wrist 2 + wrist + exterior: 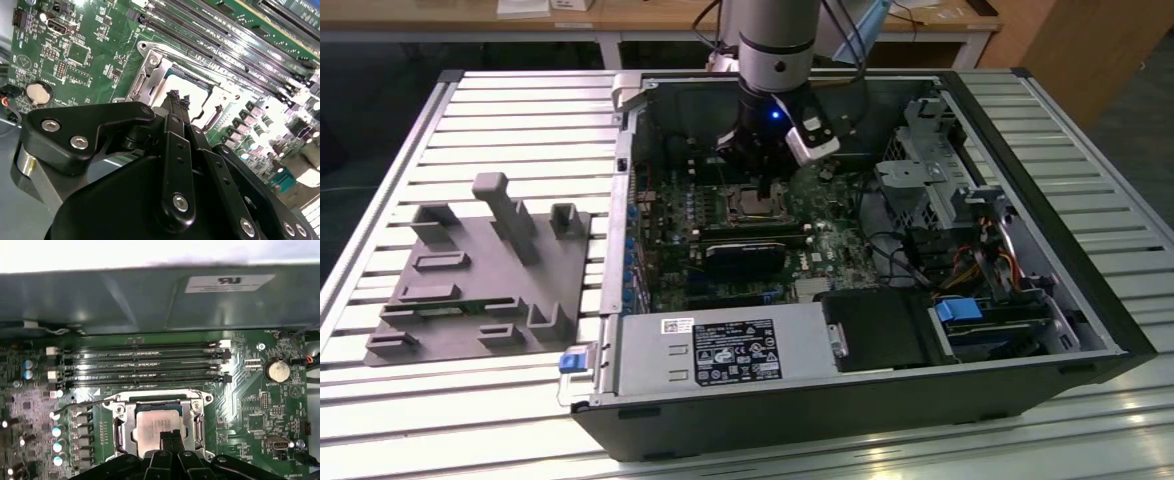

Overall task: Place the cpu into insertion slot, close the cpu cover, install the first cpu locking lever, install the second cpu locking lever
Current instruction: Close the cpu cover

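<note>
The cpu (152,424) lies flat in the insertion slot (118,426), its dull silvery top showing through the window of the cpu cover (199,426), which lies down around it. A thin wire locking lever (82,407) juts out from one corner of the socket. My gripper (170,439) hangs just above the chip's near edge with its black fingertips together and nothing between them. In the second wrist view the gripper (178,96) sits over the cpu (187,86) and the cover (148,76). In the exterior view the gripper (762,186) is right above the slot (754,206).
Long black memory slots (145,365) run beside the socket, with a row of capacitors (57,440) and a coin battery (276,370) nearby. The computer case wall (630,200) and a drive cage (927,160) hem in the board. A grey fixture tray (480,270) lies at the exterior view's left.
</note>
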{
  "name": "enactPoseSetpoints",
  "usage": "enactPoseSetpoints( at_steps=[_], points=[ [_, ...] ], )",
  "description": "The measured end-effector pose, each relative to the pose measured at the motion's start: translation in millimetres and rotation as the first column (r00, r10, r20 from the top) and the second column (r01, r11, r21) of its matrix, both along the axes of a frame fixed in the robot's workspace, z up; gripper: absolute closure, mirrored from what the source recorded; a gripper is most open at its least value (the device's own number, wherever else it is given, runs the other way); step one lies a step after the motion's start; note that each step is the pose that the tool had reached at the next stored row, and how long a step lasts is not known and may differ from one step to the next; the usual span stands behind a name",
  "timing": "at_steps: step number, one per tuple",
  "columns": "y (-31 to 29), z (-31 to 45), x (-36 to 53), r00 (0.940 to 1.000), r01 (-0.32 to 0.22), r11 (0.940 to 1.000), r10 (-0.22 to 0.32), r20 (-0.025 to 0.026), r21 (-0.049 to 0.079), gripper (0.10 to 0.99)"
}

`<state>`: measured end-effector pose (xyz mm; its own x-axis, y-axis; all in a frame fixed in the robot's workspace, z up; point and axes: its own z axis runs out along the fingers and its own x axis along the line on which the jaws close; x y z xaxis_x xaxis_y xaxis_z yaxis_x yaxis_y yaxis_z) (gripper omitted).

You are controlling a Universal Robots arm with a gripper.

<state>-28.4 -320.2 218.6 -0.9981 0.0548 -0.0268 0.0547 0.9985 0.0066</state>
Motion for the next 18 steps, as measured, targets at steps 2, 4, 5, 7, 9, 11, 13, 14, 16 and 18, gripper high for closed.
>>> enactPoseSetpoints(
  at_steps=[2, 4, 5, 7, 9, 11, 13, 14, 16, 18],
  points=[
    [-1.2, 0.0, -1.0, 1.0000, -0.007, 1.0000, 0.007, 0.0009, 0.000, 0.984],
    [-1.3, -0.1, -1.9, 1.0000, -0.008, 1.0000, 0.008, 0.0020, 0.000, 0.984],
    [-1.4, 0.0, -2.2, 1.0000, -0.008, 1.0000, 0.008, 0.0039, 0.000, 0.984],
    [-1.8, -0.1, -3.0, 0.9999, -0.008, 1.0000, 0.008, 0.0088, 0.006, 0.984],
    [-2.1, -1.0, -3.6, 0.9999, -0.004, 1.0000, 0.004, 0.0103, 0.008, 0.984],
    [-2.2, -1.7, -3.7, 0.9998, 0.017, 0.9998, -0.017, 0.0100, 0.008, 0.984],
    [-2.2, -2.0, -5.0, 0.9995, 0.028, 0.9996, -0.028, 0.0100, 0.007, 0.984],
    [-2.2, -2.3, -6.6, 0.9995, 0.031, 0.9995, -0.031, 0.0100, 0.007, 0.984],
    [-2.1, -2.9, -10.3, 0.9994, 0.033, 0.9994, -0.033, 0.0102, 0.008, 0.984],
    [-2.2, -3.4, -14.2, 0.9994, 0.034, 0.9994, -0.034, 0.0102, 0.008, 0.984]
  ],
)
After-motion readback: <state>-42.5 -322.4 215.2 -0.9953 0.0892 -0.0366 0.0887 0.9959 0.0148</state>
